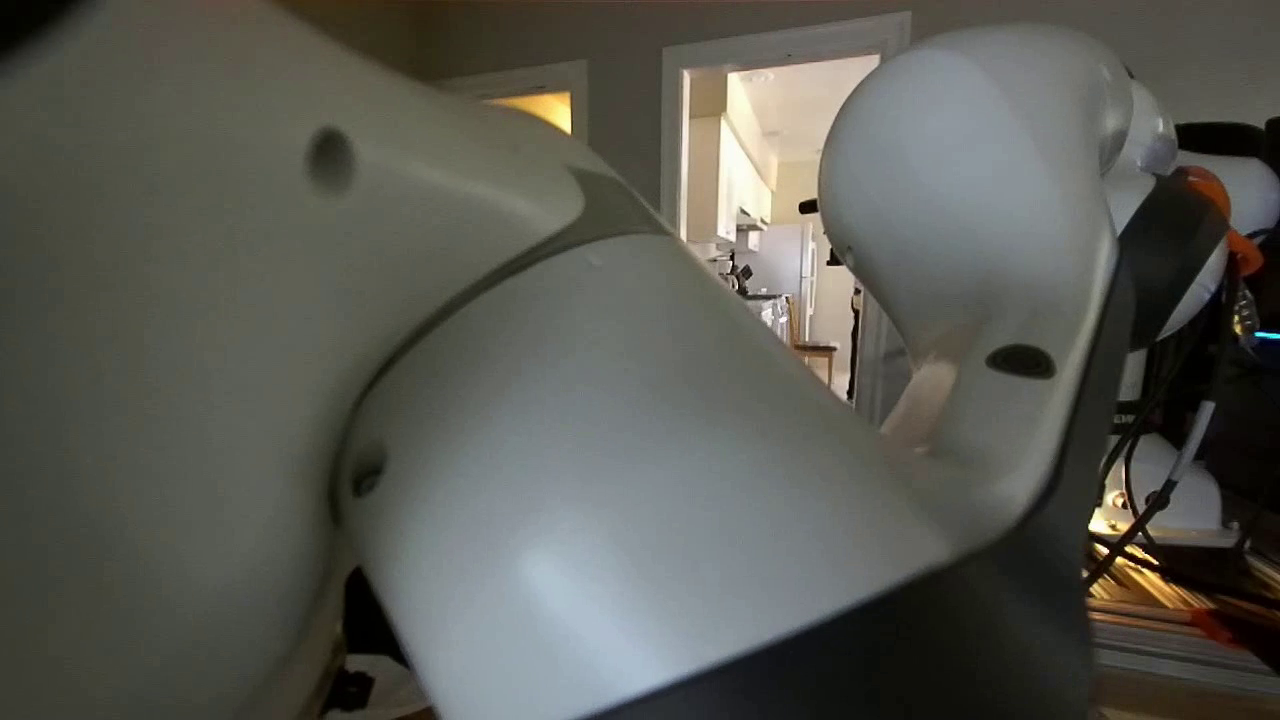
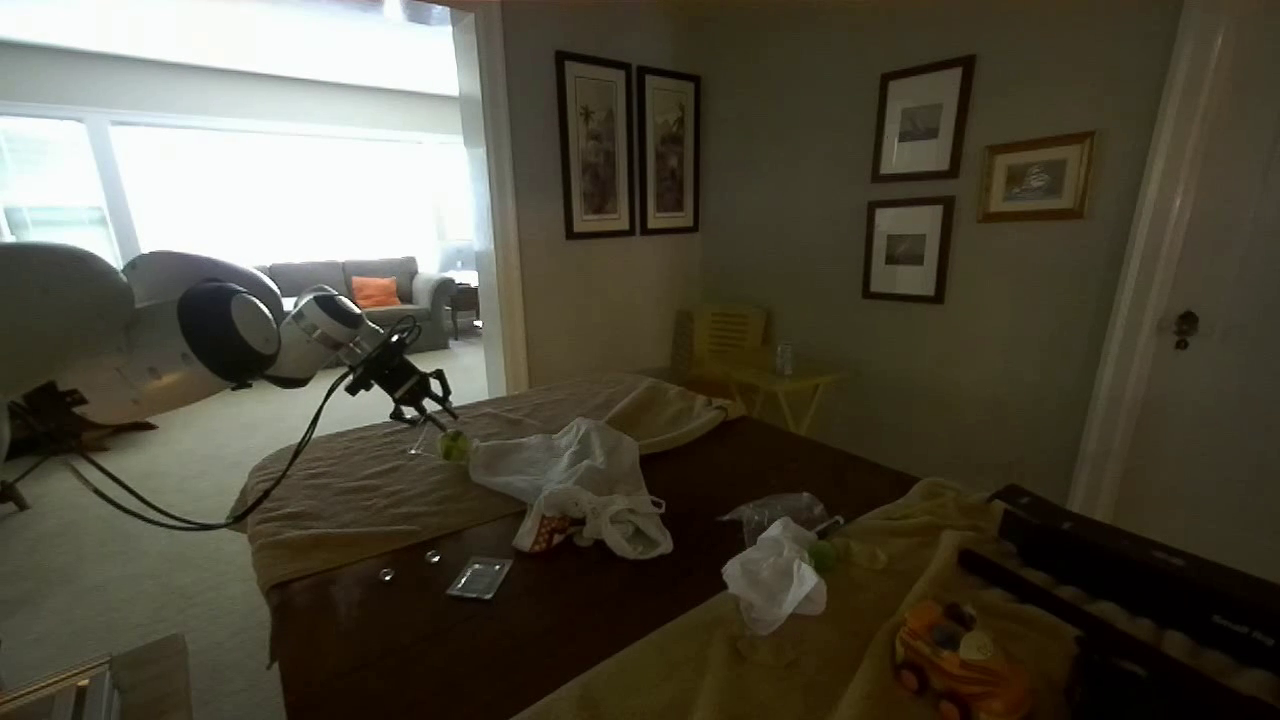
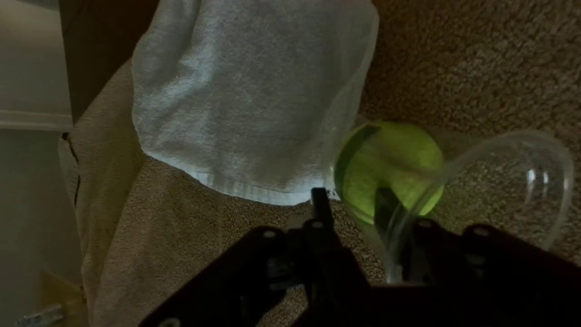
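Claw (image 3: 351, 191) hangs low over the tan towel (image 2: 390, 480), its fingers parted by a moderate gap. Grip looks empty; whether a finger touches anything, I cannot tell. Green ball (image 3: 399, 159) sits just ahead of the fingertips, one of them overlapping it in the wrist view. In the way: a clear curved piece (image 3: 531, 175), its edge crossing in front of that same finger, and a white bag (image 3: 258, 104) right beside the ball; contact unclear. Farther along the brown table (image 2: 700, 500): silver packet (image 2: 480, 578), two small shiny bits (image 2: 432, 557), crumpled white plastic (image 2: 775, 580), orange toy car (image 2: 940, 660), long black box (image 2: 1180, 590). Arm (image 1: 640, 430) blocks most of an exterior view.
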